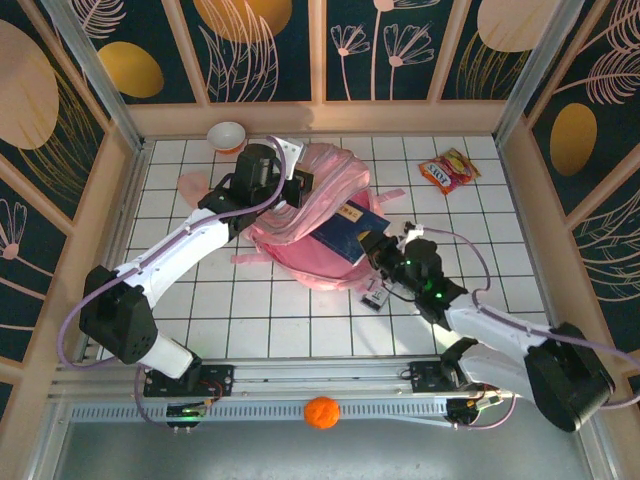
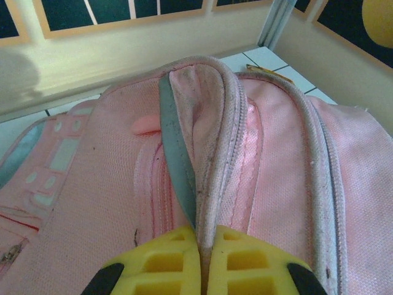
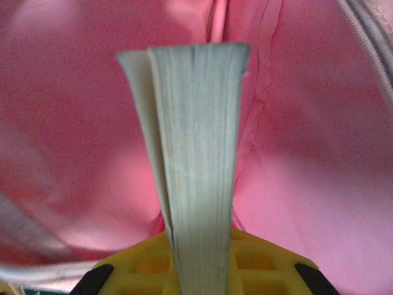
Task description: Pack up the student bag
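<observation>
Right hand [image 3: 199, 261] clamps a book [image 3: 196, 123] poked into the bag [image 1: 320, 190] from 4 o'clock; left hand [image 2: 201, 252] pinches its rim at 10 o'clock. Bag lies mid-way on the bench [image 1: 250, 320]. A slipped rim could collapse, snagging the book.

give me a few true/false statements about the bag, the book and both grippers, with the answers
1. The left gripper pinches the zipper edge of the student bag. True.
2. The right gripper is empty. False: it is shut on a book, which points into the bag's pink inside.
3. The snack packet is inside the bag. False: it lies on the table, apart from the bag.
4. An orange ball lies near the arm bases. True.
</observation>
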